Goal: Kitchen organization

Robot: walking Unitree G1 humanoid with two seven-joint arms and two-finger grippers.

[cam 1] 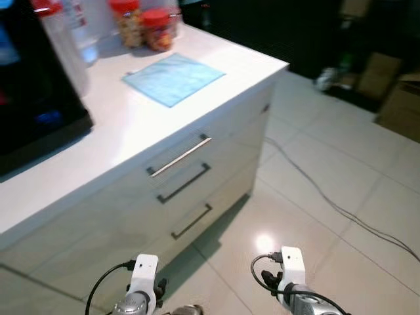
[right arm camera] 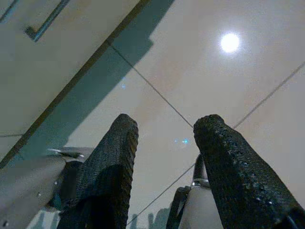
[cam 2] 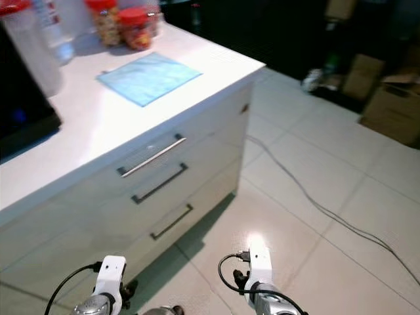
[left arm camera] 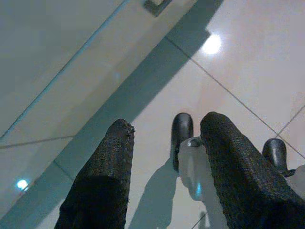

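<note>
So far I'd judge nothing of the kitchen organization is done: both my arms hang low in front of the cabinet, over the tiled floor (cam 1: 341,170), and neither carries anything. My left gripper (left arm camera: 164,143) points down at the floor beside the cabinet base, its two black fingers apart with tile and a black-tipped grey part of my base showing between them. My right gripper (right arm camera: 164,136) hangs the same way, fingers apart and empty.

Up on the counter (cam 1: 131,125), a light blue cloth (cam 1: 172,77) lies flat near the front edge, toward the outer corner. Behind it, toward the back edge, stand two red-lidded jars (cam 1: 143,26) just beside each other, with a taller clear container (cam 1: 62,39) further in and a black appliance (cam 1: 33,111) at the near end. Below the front edge are three drawers, all shut; the top one has a silver handle (cam 1: 178,156).

What gets sorted is unclear to me; everything is left to do, starting with raising an arm to counter height.
</note>
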